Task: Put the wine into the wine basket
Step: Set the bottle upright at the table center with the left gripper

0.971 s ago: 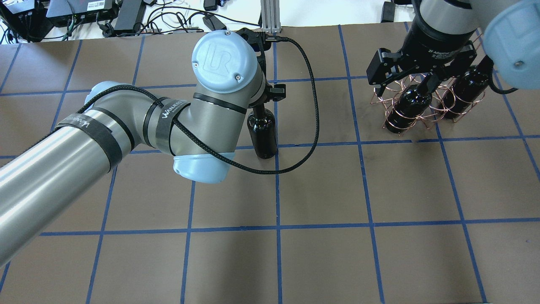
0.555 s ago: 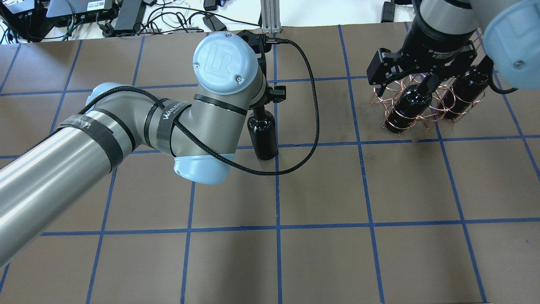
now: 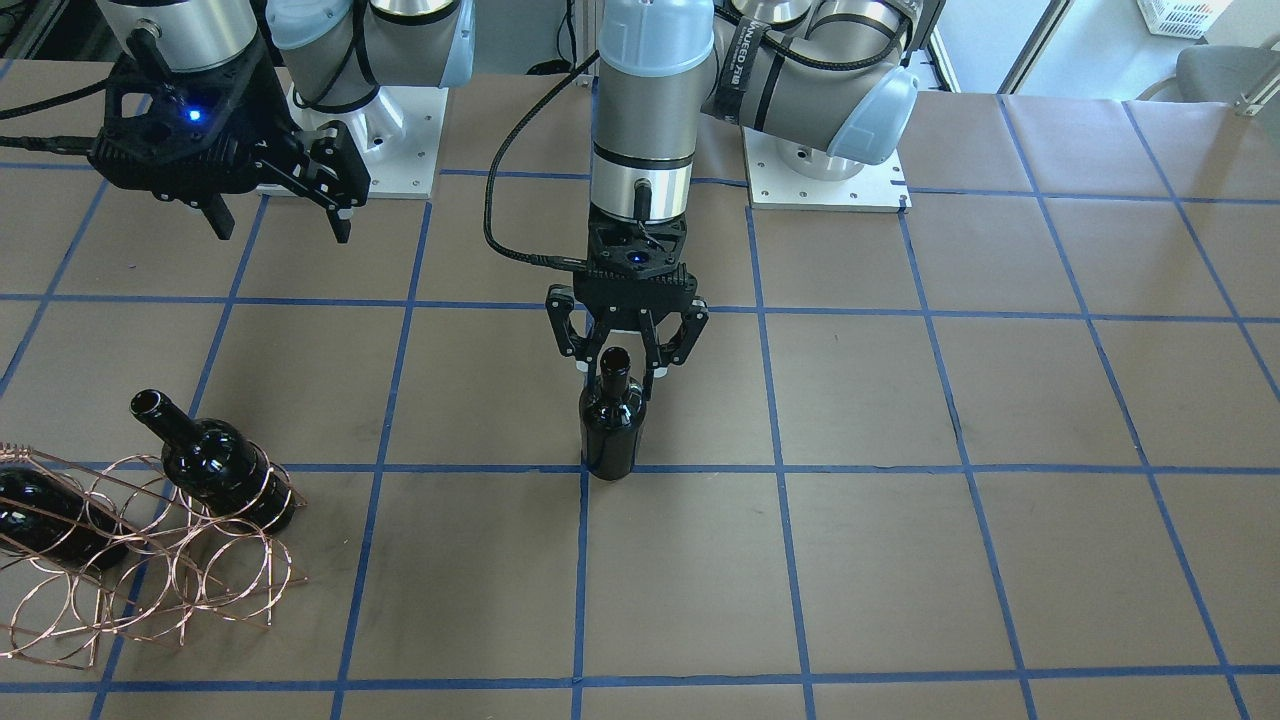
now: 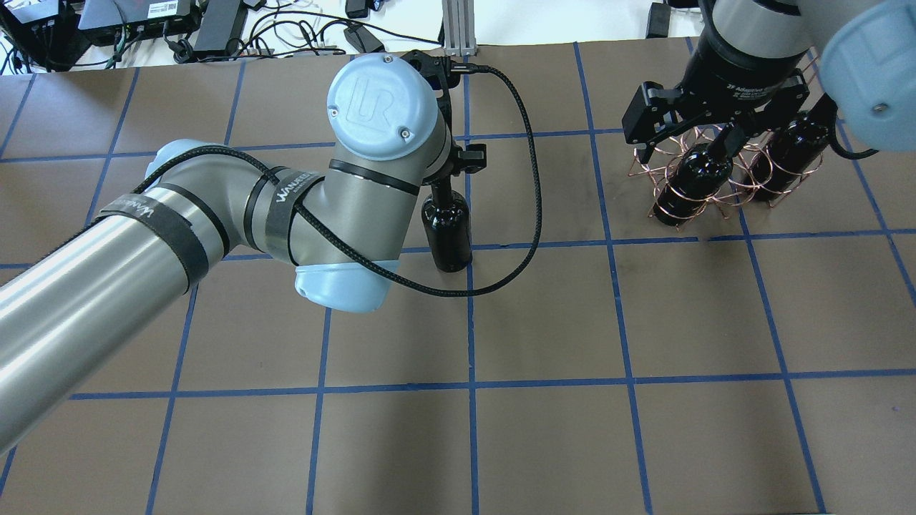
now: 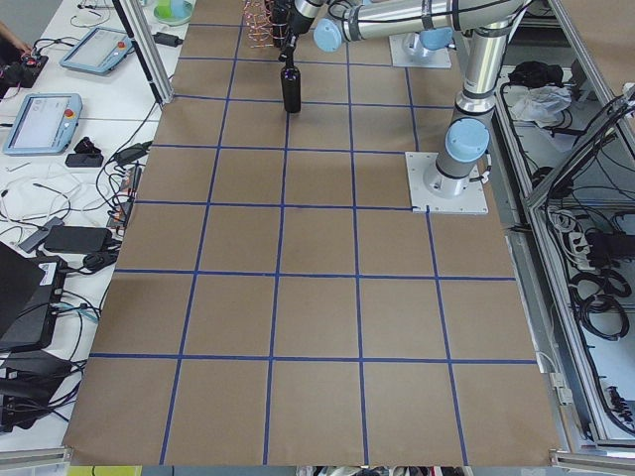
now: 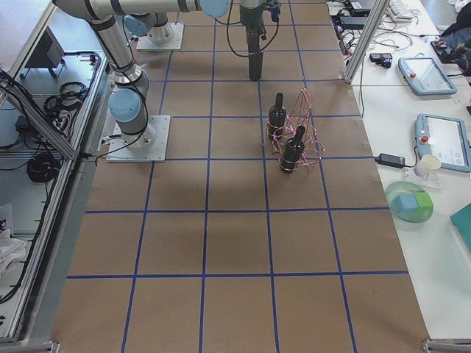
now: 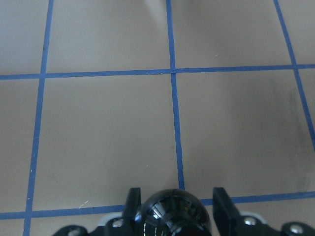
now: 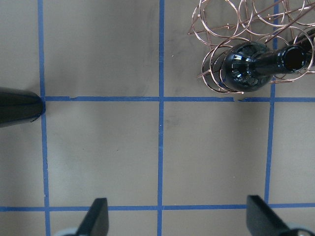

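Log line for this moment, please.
left hand: open, straddling neck of upright wine | right hand: open, empty | wine basket: holds two other bottles

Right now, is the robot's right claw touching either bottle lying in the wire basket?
Apart. The right wrist view shows the right gripper open at the bottom edge, with bare table between its fingertips and the nearest bottle.

My arms (image 4: 86,286): silver tubes | joint caps (image 4: 383,107): pale blue, UR logo, screws | cable (image 4: 535,193): black, braided | straps (image 4: 172,239): black | left gripper (image 3: 622,372): black
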Tool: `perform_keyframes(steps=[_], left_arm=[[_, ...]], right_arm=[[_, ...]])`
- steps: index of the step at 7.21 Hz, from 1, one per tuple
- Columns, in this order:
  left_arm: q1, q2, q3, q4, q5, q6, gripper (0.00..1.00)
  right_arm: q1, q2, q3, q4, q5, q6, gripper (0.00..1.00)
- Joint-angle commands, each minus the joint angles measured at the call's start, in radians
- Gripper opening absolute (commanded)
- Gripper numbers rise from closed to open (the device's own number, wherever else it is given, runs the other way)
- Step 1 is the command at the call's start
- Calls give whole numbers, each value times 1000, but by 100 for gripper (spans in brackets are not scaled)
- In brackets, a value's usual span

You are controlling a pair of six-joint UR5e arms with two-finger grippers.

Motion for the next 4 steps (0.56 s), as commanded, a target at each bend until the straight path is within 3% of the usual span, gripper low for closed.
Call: perform_keyframes(steps=[1, 3, 4], left_arm=[[0, 2, 13, 2, -4, -5, 96], [12, 45, 48, -136, -27, -5, 100], [27, 62, 141, -315, -59, -5, 100]], right_arm=[[-3, 3, 0, 0, 5, 0, 100], [-3, 2, -2, 3, 0, 2, 100], [-2, 0, -2, 26, 2, 2, 100]])
